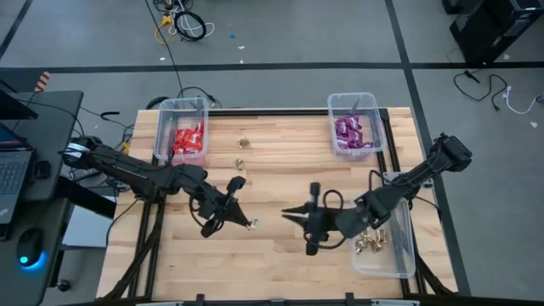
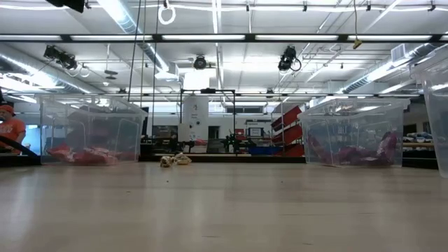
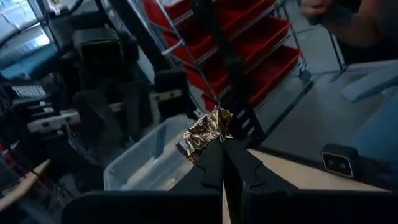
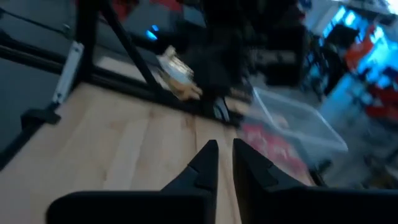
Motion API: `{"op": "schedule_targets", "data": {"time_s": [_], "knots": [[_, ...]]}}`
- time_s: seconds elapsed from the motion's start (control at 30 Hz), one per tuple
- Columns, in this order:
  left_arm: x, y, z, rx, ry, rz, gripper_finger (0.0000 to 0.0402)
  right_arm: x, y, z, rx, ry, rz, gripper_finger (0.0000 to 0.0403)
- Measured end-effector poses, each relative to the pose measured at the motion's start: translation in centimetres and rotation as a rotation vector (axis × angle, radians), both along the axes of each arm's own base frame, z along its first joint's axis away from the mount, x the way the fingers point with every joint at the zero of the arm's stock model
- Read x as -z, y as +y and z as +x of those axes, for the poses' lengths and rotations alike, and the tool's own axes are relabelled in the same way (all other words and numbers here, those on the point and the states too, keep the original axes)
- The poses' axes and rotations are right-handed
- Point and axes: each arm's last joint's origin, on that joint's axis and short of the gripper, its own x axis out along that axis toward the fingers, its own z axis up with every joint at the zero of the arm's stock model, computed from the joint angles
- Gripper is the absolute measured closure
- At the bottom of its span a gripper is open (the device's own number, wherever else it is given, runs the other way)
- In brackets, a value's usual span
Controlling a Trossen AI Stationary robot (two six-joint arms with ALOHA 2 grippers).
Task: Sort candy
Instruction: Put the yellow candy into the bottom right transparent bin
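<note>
Two arms meet over the table's middle in the high view: the left gripper (image 1: 249, 223) is clenched on a gold candy (image 1: 252, 224), the right gripper (image 1: 289, 213) faces it empty, jaws a slit apart, and two gold pieces (image 1: 242, 143) lie loose near the far bins. The low view shows those loose pieces (image 2: 175, 160) between the red-filled bin (image 2: 87, 129) and the purple-filled bin (image 2: 353, 133). Both wrist views confirm the pinched foil (image 3: 204, 134) and the parted right fingers (image 4: 205, 165); likely a handover, calling for wider jaws.
</note>
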Motion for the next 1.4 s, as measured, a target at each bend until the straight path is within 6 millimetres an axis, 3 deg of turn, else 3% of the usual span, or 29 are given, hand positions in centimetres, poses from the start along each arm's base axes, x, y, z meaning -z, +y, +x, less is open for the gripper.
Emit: {"op": "schedule_targets", "data": {"time_s": [0.3, 0.5, 0.67, 1.1, 1.4], "knots": [[-0.5, -0.2, -0.2, 0.096, -0.049, -0.008, 0.0401, 1.4, -0.2, 3.8, -0.072, -0.127, -0.071, 0.0301], [-0.4, -0.3, -0.2, 0.127, -0.048, -0.008, 0.0401, 1.5, -1.3, 5.0, -0.213, -0.172, 0.004, 0.0274], [-0.4, -0.1, -0.2, 0.121, -0.047, -0.007, 0.0401, 1.5, -2.0, 5.5, -0.327, -0.175, 0.040, 0.0267], [-0.1, 1.2, 1.1, 0.015, -0.067, -0.037, 0.0401, 1.5, -4.2, 6.3, -0.346, -0.176, 0.037, 0.0266], [0.1, 1.4, 1.3, 0.042, -0.070, -0.044, 0.0401, 1.5, -4.3, 6.3, -0.365, -0.174, 0.039, 0.0268]]}}
